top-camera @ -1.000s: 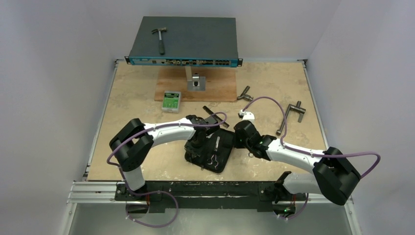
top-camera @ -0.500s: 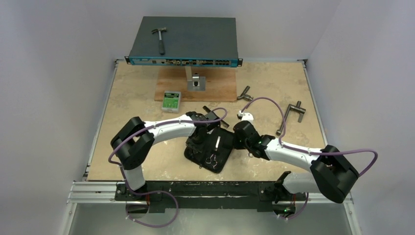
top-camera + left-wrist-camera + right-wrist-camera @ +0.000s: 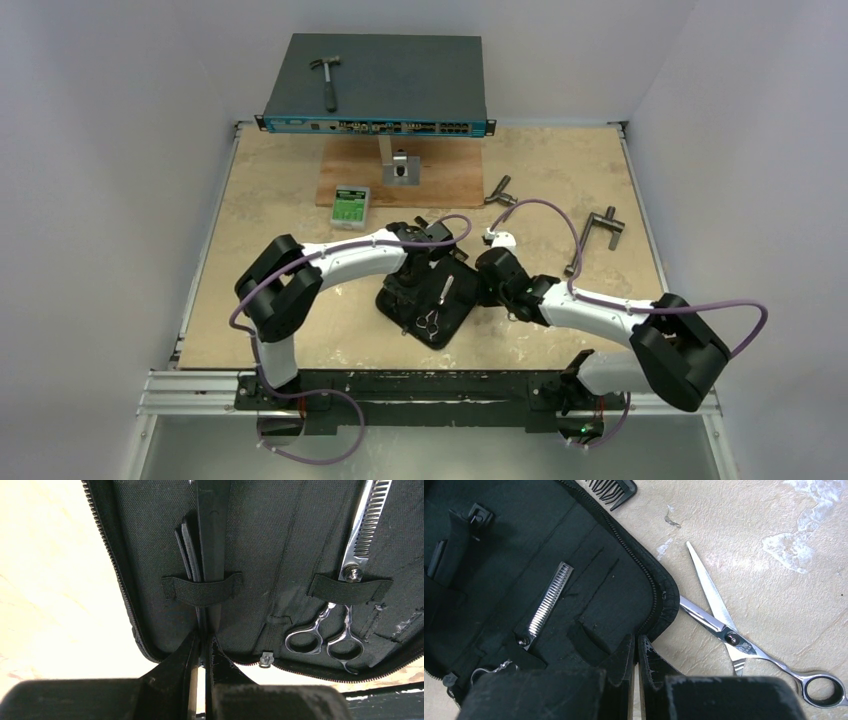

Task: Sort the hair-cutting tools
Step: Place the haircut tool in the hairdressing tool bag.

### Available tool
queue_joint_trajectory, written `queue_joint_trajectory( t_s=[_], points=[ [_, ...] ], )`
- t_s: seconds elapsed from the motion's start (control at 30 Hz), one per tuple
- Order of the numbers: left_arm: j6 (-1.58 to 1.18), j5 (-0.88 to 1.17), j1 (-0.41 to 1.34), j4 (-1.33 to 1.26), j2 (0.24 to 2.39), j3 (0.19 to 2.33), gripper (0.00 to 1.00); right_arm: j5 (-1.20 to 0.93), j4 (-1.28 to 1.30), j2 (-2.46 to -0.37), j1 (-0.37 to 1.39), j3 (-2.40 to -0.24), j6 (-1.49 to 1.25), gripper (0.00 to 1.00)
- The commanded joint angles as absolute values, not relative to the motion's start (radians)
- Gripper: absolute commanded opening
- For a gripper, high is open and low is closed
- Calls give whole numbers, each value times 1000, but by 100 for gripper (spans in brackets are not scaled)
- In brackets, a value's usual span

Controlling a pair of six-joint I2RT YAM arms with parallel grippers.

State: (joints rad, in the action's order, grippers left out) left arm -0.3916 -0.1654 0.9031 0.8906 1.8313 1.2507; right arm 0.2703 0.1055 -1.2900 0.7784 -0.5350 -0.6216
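Case: a black zip case [image 3: 260, 540] lies open and flat on the table [image 3: 774, 530]. All places below are given relative to it.
Comb: the long black comb [image 3: 212, 540] sits inside the case under an elastic strap [image 3: 200, 589]. Its long axis runs along the case's length.
Hair clips: the slim black hair clips [image 3: 185, 550] are tucked under the same strap. They touch the comb on the side nearer the case's outer zip edge and lie parallel to it.
Thinning scissors: the thinning scissors [image 3: 350, 570] are on the case's other panel under a second strap [image 3: 372, 589]. The toothed blade points to the case's far end and the rings to its near end.
Plain scissors: the plain scissors [image 3: 734, 640] lie outside the case on the table. The blades are partly spread, one of them reaches the case's corner, and the ring points away from the case.
Left gripper: the left gripper [image 3: 203, 642] has its jaws clenched on the comb's near end, at the case's near zip edge.
Right gripper: the right gripper [image 3: 635, 642] has its jaws closed on the case's edge. It is at the case's corner, just beside the plain scissors.
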Motion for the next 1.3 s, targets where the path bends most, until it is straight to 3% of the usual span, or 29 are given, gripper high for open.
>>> queue_joint_trajectory(
  t_s=[0.0, 0.37, 1.07, 1.27],
  points=[
    [-354, -229, 896, 885, 1851, 1310, 0, 253, 105, -1298, 781, -578, -596, 0],
    [-330, -229, 896, 891, 1888, 1356, 0, 224, 133, -1316, 779, -602, -577, 0],
    [-396, -240, 897, 919, 1739, 1325, 39, 212, 116, -1325, 781, -601, -571, 0],
    [-434, -283, 908, 953, 1666, 1308, 42, 213, 114, -1330, 781, -604, -571, 0]
  ],
)
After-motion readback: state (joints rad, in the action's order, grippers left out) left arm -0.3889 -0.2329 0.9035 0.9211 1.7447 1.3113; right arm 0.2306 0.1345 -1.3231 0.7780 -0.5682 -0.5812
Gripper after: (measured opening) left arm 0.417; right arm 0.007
